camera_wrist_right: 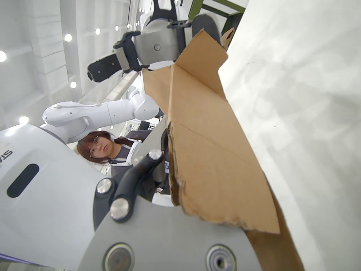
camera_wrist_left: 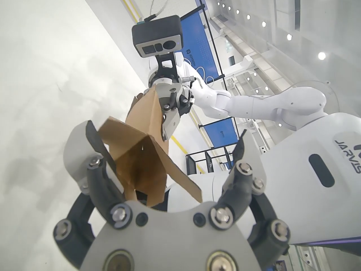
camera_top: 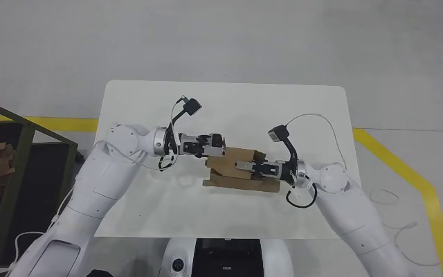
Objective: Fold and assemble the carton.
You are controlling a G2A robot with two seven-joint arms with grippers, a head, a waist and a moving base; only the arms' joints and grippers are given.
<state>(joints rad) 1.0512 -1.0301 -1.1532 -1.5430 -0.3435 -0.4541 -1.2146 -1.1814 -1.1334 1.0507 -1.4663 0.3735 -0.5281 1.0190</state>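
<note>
A brown half-folded cardboard carton (camera_top: 227,178) lies at the middle of the white table (camera_top: 311,111), one flap between the wide-open jaws of the left gripper (camera_top: 221,144), with the right gripper (camera_top: 241,165) shut on it, holding it.

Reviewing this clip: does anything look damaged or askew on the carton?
Yes. The brown cardboard carton has a ragged, torn-looking edge in the right wrist view, close to the right gripper. Its panels stand at uneven angles, only half folded.
</note>
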